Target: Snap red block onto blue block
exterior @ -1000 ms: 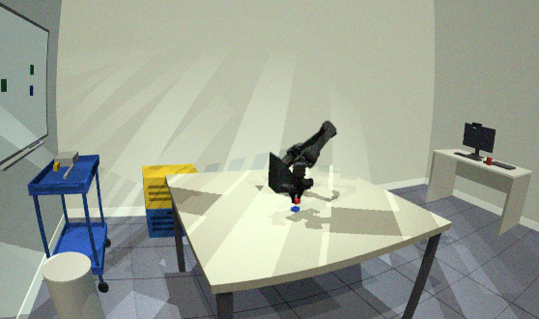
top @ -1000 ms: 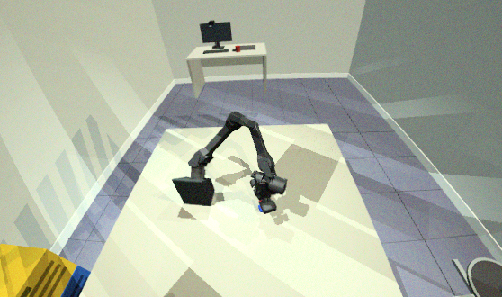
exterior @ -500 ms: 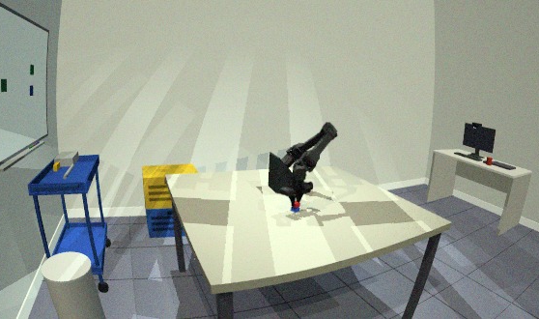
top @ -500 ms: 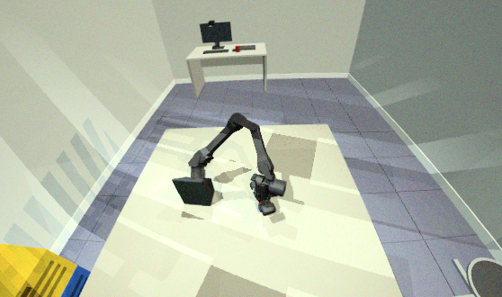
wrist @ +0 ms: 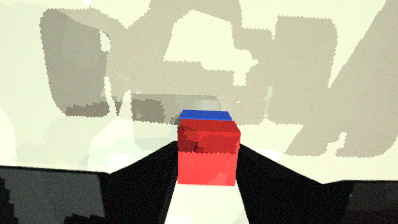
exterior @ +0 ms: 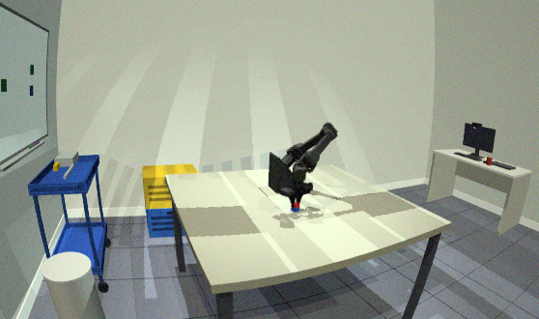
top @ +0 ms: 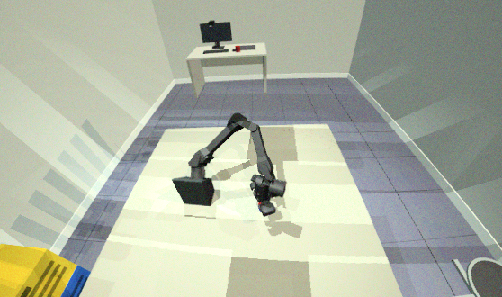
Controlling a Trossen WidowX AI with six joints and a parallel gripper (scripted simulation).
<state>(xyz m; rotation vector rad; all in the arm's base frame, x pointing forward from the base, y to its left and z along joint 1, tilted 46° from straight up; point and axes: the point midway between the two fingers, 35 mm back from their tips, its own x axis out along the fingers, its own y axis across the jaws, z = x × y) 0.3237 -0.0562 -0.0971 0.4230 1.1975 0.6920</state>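
With my gripper partly closed, I have the red block pinched between its fingers, directly above or on the blue block. Both sit inward from every edge of the table, far from its corners. I judge the pressing step is in hand; I can't tell whether they've clicked. Next I'd check alignment, push straight down, then release. I can read no brand, label or writing.
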